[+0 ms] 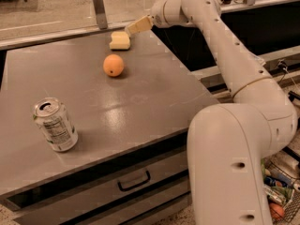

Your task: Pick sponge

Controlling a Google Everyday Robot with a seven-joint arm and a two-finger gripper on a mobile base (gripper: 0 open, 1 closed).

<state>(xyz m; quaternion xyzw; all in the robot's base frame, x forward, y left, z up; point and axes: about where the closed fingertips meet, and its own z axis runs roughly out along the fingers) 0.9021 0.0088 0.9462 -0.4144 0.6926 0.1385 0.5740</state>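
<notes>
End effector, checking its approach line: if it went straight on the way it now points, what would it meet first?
Probably the sponge: the end effector hangs just beside it near the table's far edge, aimed down at it. Depth is unclear, so it might instead skim past onto the table.

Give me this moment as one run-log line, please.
phase: reach | sponge: flat on table | hand: at its far-right corner, contact unclear | orange: apart, nearer camera

The pale yellow hand (134, 26) hovers just beside the pale yellow sponge (120, 40). The orange (113, 65) is bright orange, the drink can (55, 124) silver and the tabletop (154, 95) grey.
</notes>
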